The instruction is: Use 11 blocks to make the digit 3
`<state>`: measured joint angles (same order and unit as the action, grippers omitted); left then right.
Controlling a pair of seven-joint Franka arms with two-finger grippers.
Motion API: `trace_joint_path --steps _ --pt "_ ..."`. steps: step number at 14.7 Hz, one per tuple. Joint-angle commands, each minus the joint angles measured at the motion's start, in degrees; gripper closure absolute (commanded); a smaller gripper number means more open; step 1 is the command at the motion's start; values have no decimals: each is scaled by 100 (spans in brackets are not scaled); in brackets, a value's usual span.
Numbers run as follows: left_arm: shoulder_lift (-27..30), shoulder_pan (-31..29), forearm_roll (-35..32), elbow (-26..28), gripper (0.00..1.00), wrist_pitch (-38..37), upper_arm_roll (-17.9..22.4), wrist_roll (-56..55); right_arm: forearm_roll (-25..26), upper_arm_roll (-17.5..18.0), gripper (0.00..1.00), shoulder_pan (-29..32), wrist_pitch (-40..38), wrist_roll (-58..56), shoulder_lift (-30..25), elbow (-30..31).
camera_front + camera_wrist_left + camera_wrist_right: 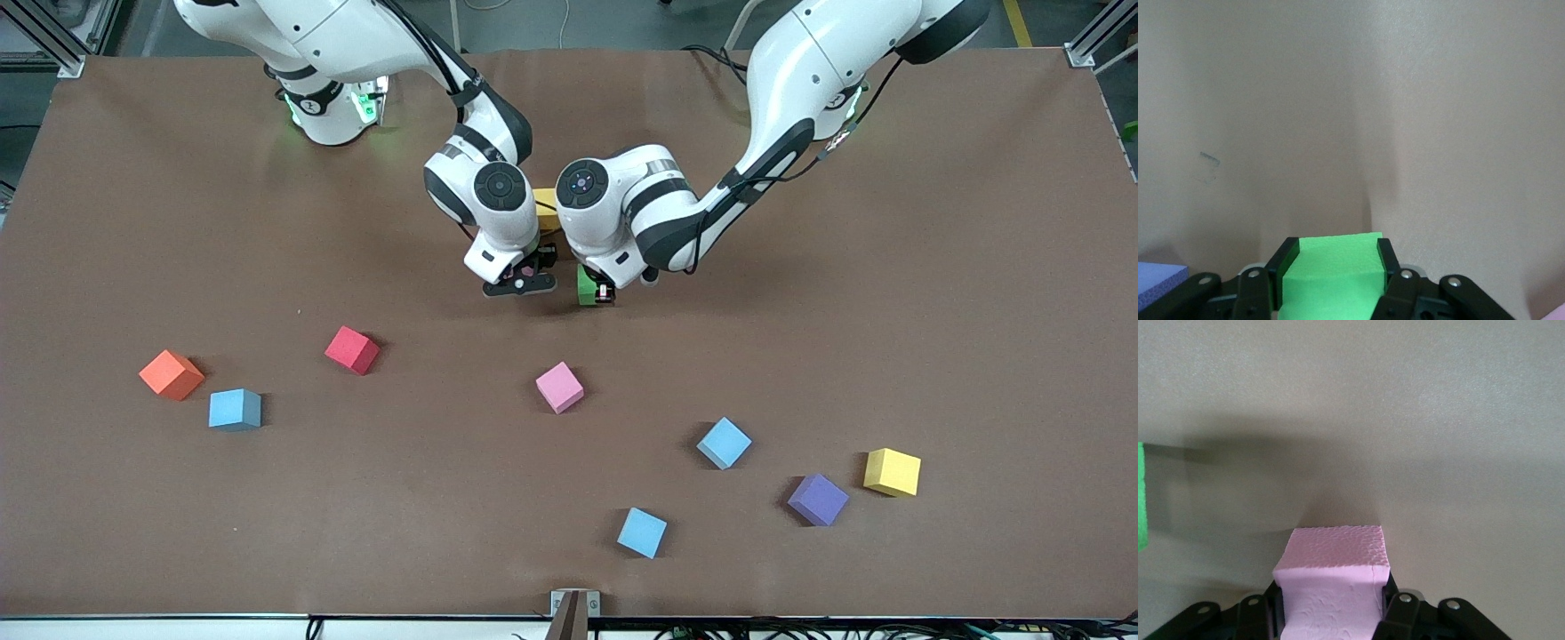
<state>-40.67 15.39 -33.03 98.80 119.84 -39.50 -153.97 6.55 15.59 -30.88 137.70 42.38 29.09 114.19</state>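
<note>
**Both grippers loaded at table centre; foam cubes, soft grip**

The left gripper point(597, 293) is clamped on a green block point(1331, 277), and the right gripper point(520, 277) is clamped on a pink block point(1335, 577). Both hang low over the middle of the brown table point(889, 293), side by side. A yellow cube point(544, 209) shows between the two wrists, mostly hidden.

Handling, judged: the cubes look light, matte and slightly grainy, soft enough to dent (the pink face bulges between the pads), so not slippery and not fragile. Best hold is across two flat opposite faces, at mid-height.

Loose pieces, clock-face from the table's centre in the front view:
- pink cube point(559, 387) at 6, close in
- blue cubes at 5 point(723, 443) and 6 point(642, 532)
- purple cube point(817, 500) and yellow cube point(892, 471) at 4
- red cube point(352, 349) at 8
- blue cube point(235, 410) and orange cube point(171, 374) toward 8, farther out

No digit 3 is visible yet.
</note>
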Motion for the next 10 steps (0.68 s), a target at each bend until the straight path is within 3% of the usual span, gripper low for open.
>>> trace_joint_path --steps 1,10 --pt "-11 69 -116 -19 99 57 30 8 -84 -12 60 -68 29 86 -167 288" --pt "-11 96 -116 17 99 57 30 16 -84 -12 59 -85 20 86 -167 288"
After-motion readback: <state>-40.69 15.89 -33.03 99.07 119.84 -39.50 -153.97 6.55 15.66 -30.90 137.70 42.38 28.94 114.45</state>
